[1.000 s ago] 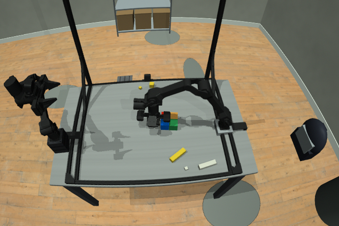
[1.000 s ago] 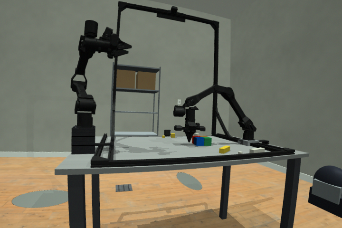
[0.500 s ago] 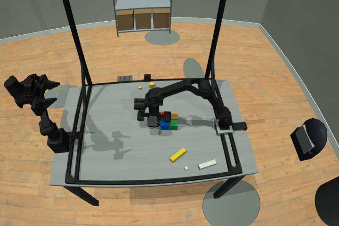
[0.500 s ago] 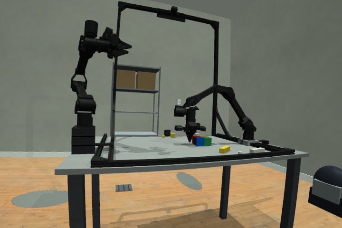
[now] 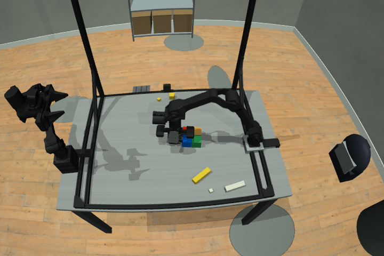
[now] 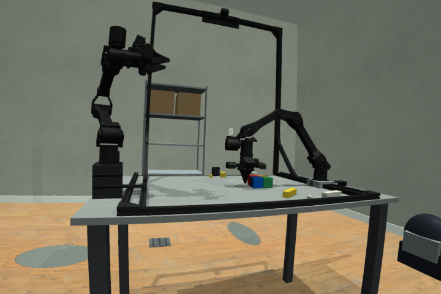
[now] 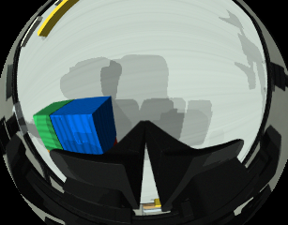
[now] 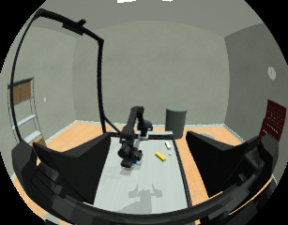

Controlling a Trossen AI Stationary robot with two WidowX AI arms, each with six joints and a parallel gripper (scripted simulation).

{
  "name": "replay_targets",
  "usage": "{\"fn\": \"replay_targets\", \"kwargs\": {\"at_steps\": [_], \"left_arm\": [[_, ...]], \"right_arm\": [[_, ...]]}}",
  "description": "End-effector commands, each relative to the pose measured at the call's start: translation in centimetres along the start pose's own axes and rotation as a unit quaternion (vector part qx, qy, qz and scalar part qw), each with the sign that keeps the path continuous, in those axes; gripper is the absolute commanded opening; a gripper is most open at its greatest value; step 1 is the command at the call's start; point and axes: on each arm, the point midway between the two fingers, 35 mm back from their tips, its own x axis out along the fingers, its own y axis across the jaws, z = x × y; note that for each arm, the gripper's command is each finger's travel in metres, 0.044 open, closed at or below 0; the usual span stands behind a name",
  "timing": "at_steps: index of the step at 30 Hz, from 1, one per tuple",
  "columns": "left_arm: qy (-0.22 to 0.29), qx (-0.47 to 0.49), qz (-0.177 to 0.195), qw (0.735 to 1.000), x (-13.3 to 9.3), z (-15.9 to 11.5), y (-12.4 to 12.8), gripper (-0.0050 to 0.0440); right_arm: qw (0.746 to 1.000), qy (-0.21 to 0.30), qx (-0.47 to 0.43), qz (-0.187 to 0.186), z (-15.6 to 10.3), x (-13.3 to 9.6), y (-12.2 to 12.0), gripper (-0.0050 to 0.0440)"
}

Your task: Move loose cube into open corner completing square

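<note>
Four cubes sit together mid-table: red (image 5: 184,128), orange (image 5: 197,130), blue (image 5: 186,141) and green (image 5: 196,141). The red one is partly hidden by the left arm's wrist, so I cannot tell whether it lies flush. My left gripper (image 5: 175,138) is shut on nothing and points down at the table, just beside the blue and red cubes. In the left wrist view its closed fingertips (image 7: 145,127) stand right of the blue cube (image 7: 83,126), with the green cube (image 7: 45,127) behind. My right gripper (image 5: 55,104) is open and empty, raised high beyond the table's edge.
A yellow bar (image 5: 201,175), a white bar (image 5: 234,185) and a small white cube (image 5: 210,190) lie near the front. Two yellow cubes (image 5: 172,96) (image 5: 158,99) sit at the back. A black frame with tall posts rings the table.
</note>
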Motion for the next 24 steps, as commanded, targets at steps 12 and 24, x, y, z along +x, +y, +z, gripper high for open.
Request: {"fn": "replay_targets", "kwargs": {"at_steps": [12,24], "left_arm": [[-0.003,-0.002,0.000,1.000,-0.08,0.07,0.49,0.0000],[-0.003,-0.002,0.000,1.000,-0.08,0.07,0.71,0.0000]], "right_arm": [[1.000,0.000,0.002,0.001,-0.03,-0.01,0.04,0.0400],[1.000,0.000,0.002,0.001,-0.03,-0.01,0.04,0.0400]]}}
